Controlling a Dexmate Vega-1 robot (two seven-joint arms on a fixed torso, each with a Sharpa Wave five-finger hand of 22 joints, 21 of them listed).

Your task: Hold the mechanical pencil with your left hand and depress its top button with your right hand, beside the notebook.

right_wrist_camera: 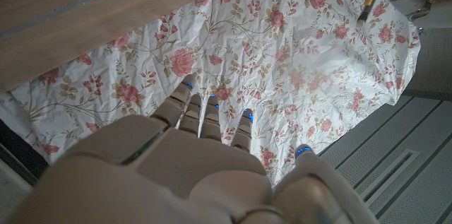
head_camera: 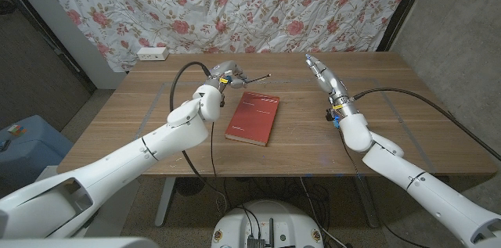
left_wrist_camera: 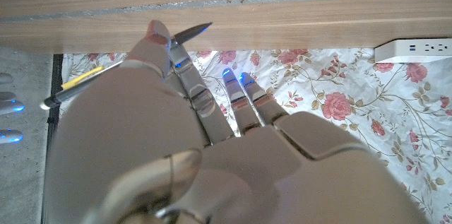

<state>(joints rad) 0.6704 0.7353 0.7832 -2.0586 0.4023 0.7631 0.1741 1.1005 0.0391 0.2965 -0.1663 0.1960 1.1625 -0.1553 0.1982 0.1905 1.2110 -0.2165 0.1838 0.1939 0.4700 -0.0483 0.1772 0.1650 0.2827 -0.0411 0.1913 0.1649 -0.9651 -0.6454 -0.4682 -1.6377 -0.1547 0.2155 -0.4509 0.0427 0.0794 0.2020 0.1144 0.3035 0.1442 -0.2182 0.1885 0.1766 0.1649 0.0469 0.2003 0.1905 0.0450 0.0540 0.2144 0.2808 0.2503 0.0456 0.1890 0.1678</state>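
The robot's left hand (head_camera: pixel 221 76) grips a slim dark-and-yellow mechanical pencil (head_camera: pixel 252 80), held level above the wooden table (head_camera: pixel 125 123) just behind a red rectangular notebook (head_camera: pixel 253 119). The right hand (head_camera: pixel 322 73) hovers well apart, apparently with fingers straight and empty.

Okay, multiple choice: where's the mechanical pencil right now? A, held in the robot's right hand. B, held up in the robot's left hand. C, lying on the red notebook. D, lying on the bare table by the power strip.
B: the left hand holds the mechanical pencil above the table beside the red notebook, while the right hand is raised apart, its fingers extended and holding nothing.
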